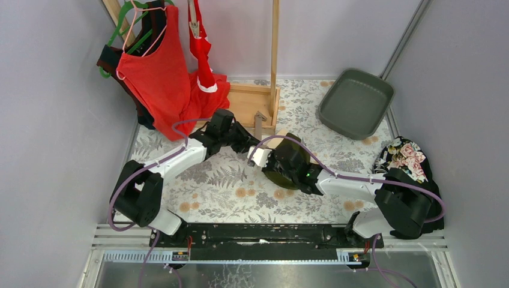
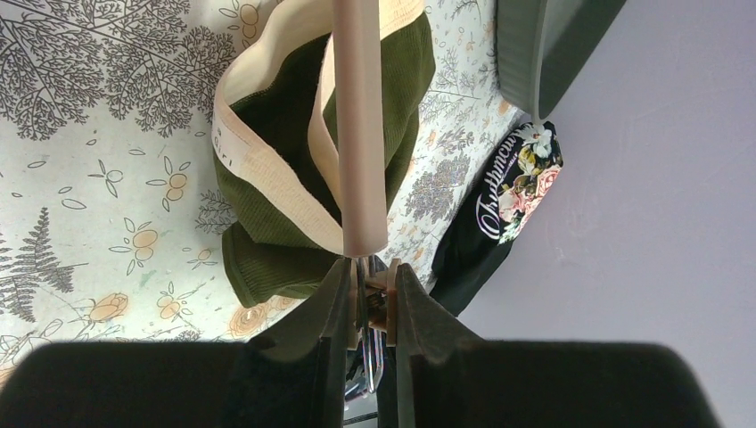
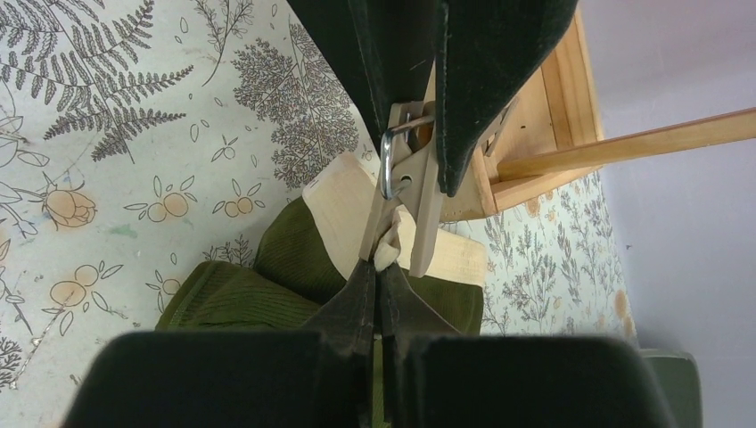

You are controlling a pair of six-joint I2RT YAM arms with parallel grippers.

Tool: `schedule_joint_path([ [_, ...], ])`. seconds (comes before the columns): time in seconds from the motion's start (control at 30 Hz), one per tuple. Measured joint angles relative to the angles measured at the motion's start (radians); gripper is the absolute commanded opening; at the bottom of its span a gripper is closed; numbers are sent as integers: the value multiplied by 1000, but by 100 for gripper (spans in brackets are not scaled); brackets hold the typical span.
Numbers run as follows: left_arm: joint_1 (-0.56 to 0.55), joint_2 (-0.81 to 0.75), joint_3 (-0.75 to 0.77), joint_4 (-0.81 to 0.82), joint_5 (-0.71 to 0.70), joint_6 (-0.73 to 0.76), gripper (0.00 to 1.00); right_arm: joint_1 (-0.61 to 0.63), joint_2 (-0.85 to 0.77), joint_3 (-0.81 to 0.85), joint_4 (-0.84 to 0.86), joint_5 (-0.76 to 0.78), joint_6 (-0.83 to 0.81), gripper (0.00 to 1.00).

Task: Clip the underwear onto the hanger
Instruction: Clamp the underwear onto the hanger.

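Note:
The dark olive green underwear [image 1: 281, 175] with a cream waistband [image 3: 343, 201] lies bunched on the table under my right gripper [image 1: 260, 158]. That gripper [image 3: 382, 267] is shut on a pinch of the waistband, held up into the mouth of the hanger's wooden clip [image 3: 406, 192]. My left gripper [image 2: 373, 272] is shut on the clip's tail ends, spring wire showing between them. A pale wooden bar [image 2: 361, 134] runs up from the clip. The red underwear [image 1: 203, 51] hangs from another clip [image 1: 193, 25] at the back.
A red tank top [image 1: 155, 75] hangs on the rack at the back left. The wooden stand's base [image 1: 255, 102] and post [image 1: 275, 45] are just behind the grippers. A grey tray [image 1: 355, 102] sits at the back right, and a black floral cloth [image 1: 405, 157] lies at the right edge.

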Motion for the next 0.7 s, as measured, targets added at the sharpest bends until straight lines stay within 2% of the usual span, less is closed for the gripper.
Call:
schedule_joint_path([
  [0.7, -4, 9, 48, -14, -24, 39, 0, 12, -33, 51, -48, 18, -58, 0],
])
